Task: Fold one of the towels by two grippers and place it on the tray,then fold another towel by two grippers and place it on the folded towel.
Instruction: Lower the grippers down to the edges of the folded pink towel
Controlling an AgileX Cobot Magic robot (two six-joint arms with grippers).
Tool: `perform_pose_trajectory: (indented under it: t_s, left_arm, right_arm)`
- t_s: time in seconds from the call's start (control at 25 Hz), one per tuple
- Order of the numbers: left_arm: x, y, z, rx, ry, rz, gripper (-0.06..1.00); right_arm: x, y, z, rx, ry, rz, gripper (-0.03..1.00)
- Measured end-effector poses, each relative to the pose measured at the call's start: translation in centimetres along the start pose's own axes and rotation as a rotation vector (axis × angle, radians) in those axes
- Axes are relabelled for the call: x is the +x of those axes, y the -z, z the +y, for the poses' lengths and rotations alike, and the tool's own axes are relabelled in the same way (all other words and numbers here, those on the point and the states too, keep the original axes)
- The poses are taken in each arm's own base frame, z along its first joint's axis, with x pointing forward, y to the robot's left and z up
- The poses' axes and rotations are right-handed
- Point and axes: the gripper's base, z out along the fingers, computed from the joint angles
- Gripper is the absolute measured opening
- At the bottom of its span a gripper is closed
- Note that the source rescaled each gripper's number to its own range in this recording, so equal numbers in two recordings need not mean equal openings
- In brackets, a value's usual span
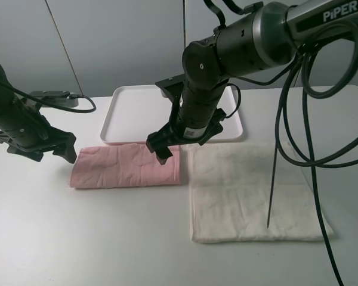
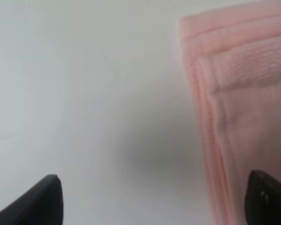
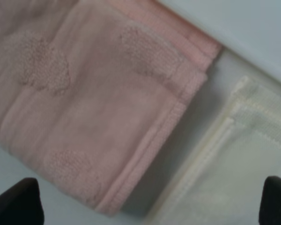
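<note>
– White table, grey wall panels behind. Left to right, go.
– At the left edge of frame sits the left gripper [image 1: 39, 148], jaws wide apart and empty, just beside the short end of the pink towel [image 1: 125, 167]. That towel is folded into a strip, centre-left, on the table right below the tray [image 1: 137, 107], not on it. Cannot tell if it touches the rim.
– Handling?
– Judged light, soft, floppy terry, so the layers would likely slide and sag. Best to pinch through all layers at both short ends, one claw each. Over its right end hangs the right gripper [image 1: 185, 138], also spread open, holding nothing.
– Other towel?
– Lower right, the cream towel [image 1: 250, 190] lies flat, just beside the pink one.
– Hidden?
– The right arm covers the pink towel's far right corner and some tray rim. Layer count is unclear because the wrist views are blurred. The thin dark line [image 1: 272, 185] across the cream towel is probably a cable, not sure.
</note>
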Motion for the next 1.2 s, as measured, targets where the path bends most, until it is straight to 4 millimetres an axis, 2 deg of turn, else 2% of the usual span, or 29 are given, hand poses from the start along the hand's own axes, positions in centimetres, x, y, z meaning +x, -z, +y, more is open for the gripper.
perform_pose_trajectory:
  t_s: [0.28, 0.84, 1.2]
  left_arm:
    - [0.3, -1.3, 0.2, -0.016, 0.051, 0.047, 1.00]
    - [-0.6, -1.2, -0.4, 0.050, 0.095, -0.010, 1.00]
    - [-0.1, -3.6, -0.7, 0.046, 0.106, 0.060, 1.00]
  right_arm:
    - [0.0, 0.0, 0.1, -0.014, 0.010, 0.002, 1.00]
    - [-0.1, 0.0, 0.1, -0.015, 0.024, -0.006, 1.00]
    - [-0.1, 0.0, 0.1, -0.016, 0.041, -0.006, 1.00]
